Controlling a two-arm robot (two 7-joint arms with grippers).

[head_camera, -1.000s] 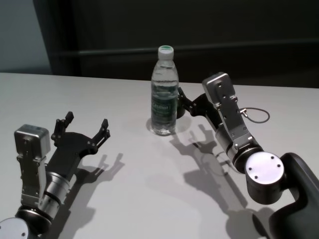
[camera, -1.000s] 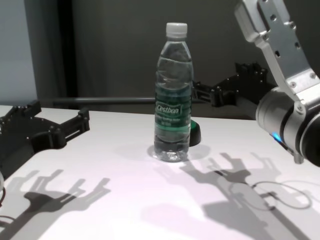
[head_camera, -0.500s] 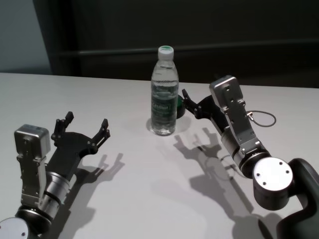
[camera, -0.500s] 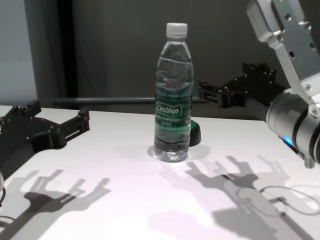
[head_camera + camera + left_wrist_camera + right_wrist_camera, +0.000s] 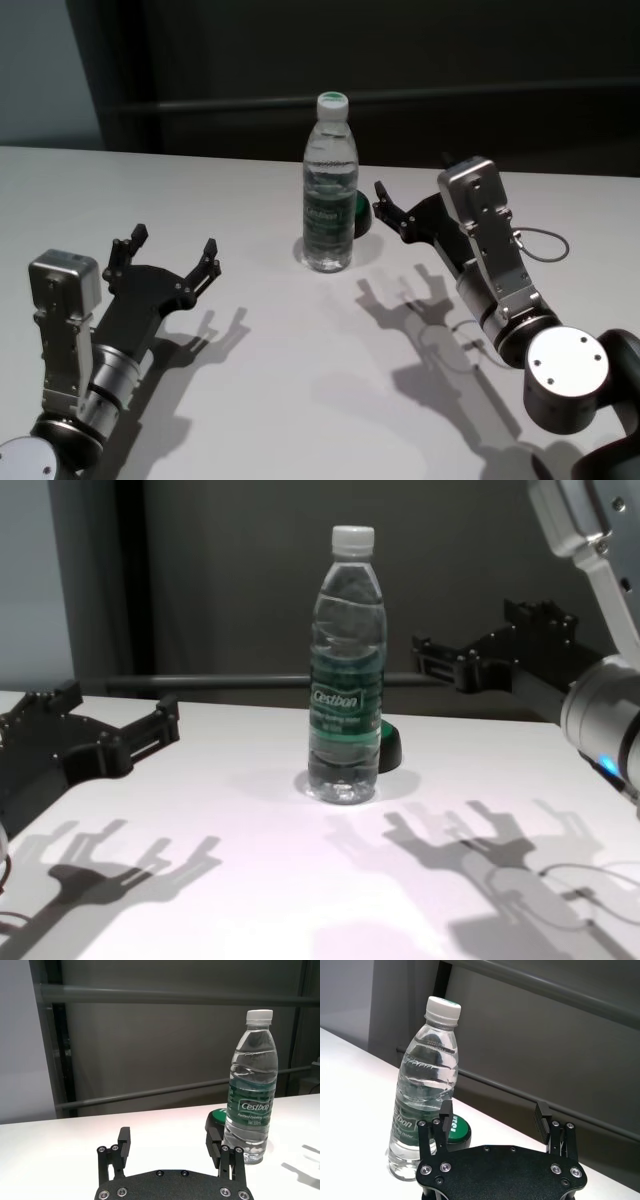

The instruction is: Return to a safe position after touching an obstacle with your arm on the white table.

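The obstacle, a clear water bottle (image 5: 330,185) with a white cap and a dark green label, stands upright on the white table (image 5: 290,390). It also shows in the chest view (image 5: 347,670), the left wrist view (image 5: 250,1090) and the right wrist view (image 5: 422,1105). My right gripper (image 5: 412,180) is open and empty. It hovers above the table to the right of the bottle, apart from it (image 5: 465,628). My left gripper (image 5: 170,245) is open and empty, low over the table at the near left (image 5: 120,702).
A small round black object with a green top (image 5: 362,212) lies just behind the bottle on its right side (image 5: 390,745). A thin cable loop (image 5: 545,245) hangs off my right forearm. A dark wall with a rail runs behind the table's far edge.
My right arm has drawn back to the right, and the gap between its gripper and the bottle has widened. The bottle still stands in place. The left arm has not moved.
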